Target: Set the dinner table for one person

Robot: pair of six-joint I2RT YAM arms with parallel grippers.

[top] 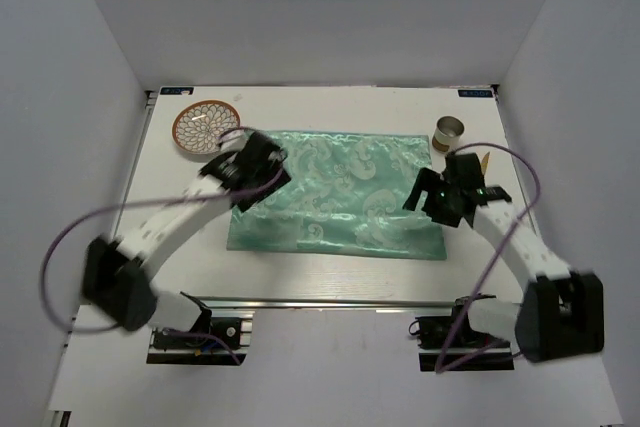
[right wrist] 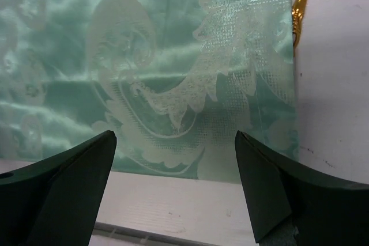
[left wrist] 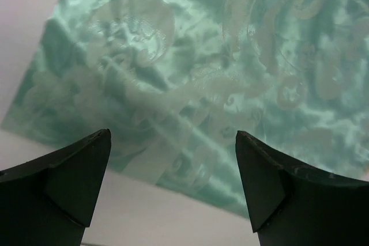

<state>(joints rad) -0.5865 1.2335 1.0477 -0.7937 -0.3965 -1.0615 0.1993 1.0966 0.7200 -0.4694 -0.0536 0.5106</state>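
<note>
The white dinner table carries a shiny mint-green patterned cloth spread flat in its middle. My left gripper hovers open and empty over the cloth's left edge; in the left wrist view the cloth and its edge lie between the fingers. My right gripper hovers open and empty over the cloth's right near corner; in the right wrist view the cloth ends just before the bare table. A brown patterned plate sits at the far left.
A metal cup stands at the far right of the table. A gold utensil lies just right of the cloth and shows in the right wrist view. Grey walls close in three sides. The aluminium rail runs along the near edge.
</note>
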